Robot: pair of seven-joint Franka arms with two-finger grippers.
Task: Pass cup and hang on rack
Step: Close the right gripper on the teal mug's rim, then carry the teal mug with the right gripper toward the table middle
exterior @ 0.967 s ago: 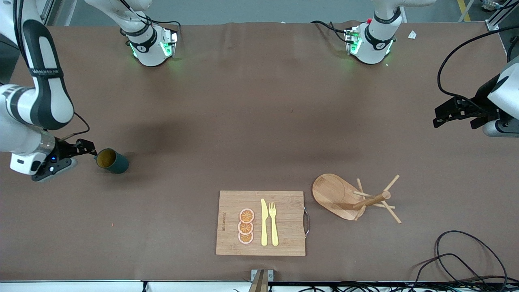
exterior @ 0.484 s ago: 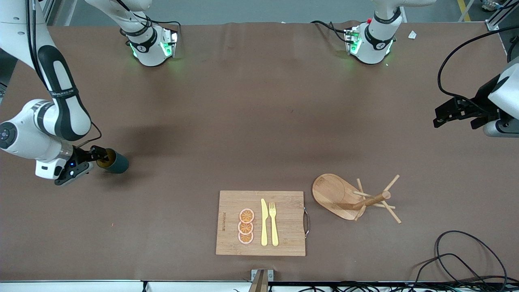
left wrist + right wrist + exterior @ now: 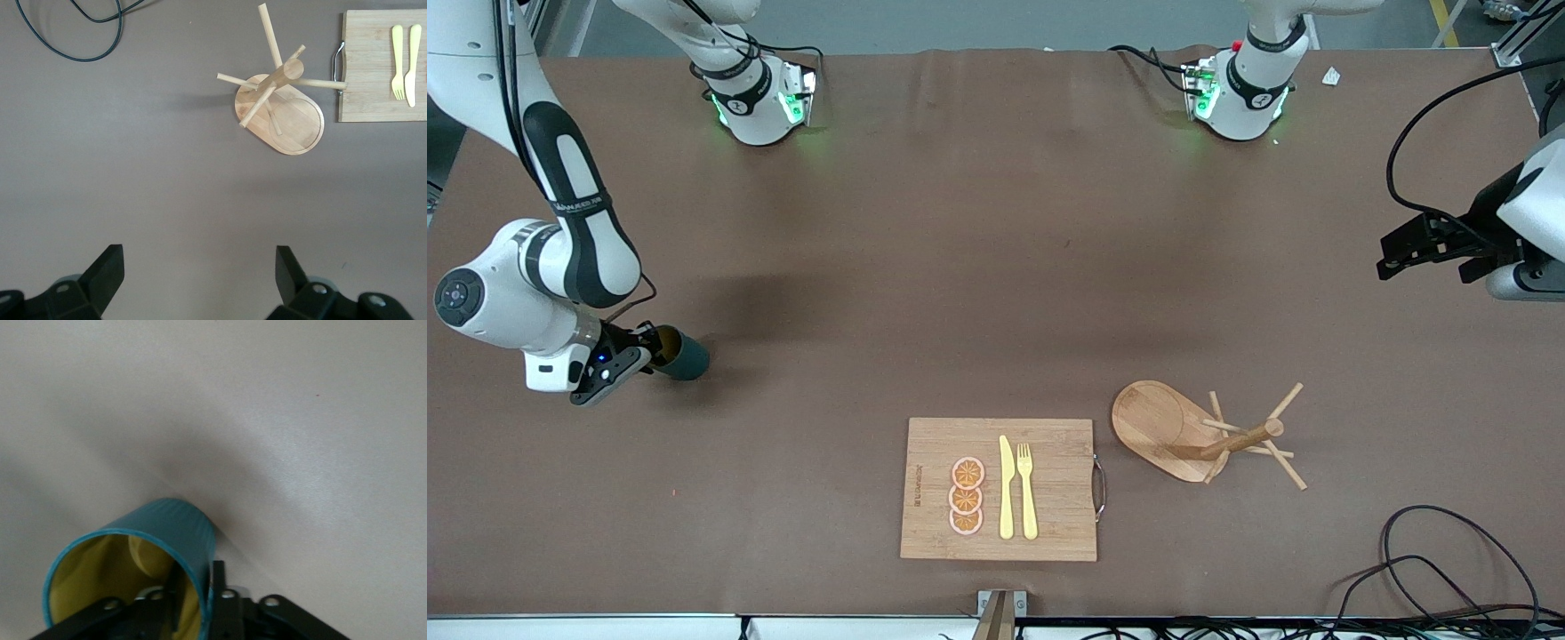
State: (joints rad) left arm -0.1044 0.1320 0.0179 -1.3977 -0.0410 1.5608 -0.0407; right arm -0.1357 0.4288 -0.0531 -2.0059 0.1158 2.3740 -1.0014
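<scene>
The cup (image 3: 683,357), dark teal with a yellowish inside, stands upright on the table at the right arm's end. My right gripper (image 3: 651,348) is at its mouth, closing on the cup's rim wall. In the right wrist view one finger is inside the cup (image 3: 167,540) and one outside. The wooden rack (image 3: 1172,429) stands near the front edge toward the left arm's end and also shows in the left wrist view (image 3: 287,113). My left gripper (image 3: 1385,260) waits open and empty above the table's left-arm end, with nothing between its fingertips (image 3: 110,267).
A bamboo cutting board (image 3: 1049,444) with a yellow knife (image 3: 1006,489), a fork (image 3: 1027,489) and orange slices (image 3: 966,495) lies beside the rack, toward the right arm's end. Black cables (image 3: 1449,560) lie at the front corner at the left arm's end.
My right gripper moved in to the cup's mouth and put a finger inside it, and its wrist turned. The cup stays on the table. The left arm has not moved.
</scene>
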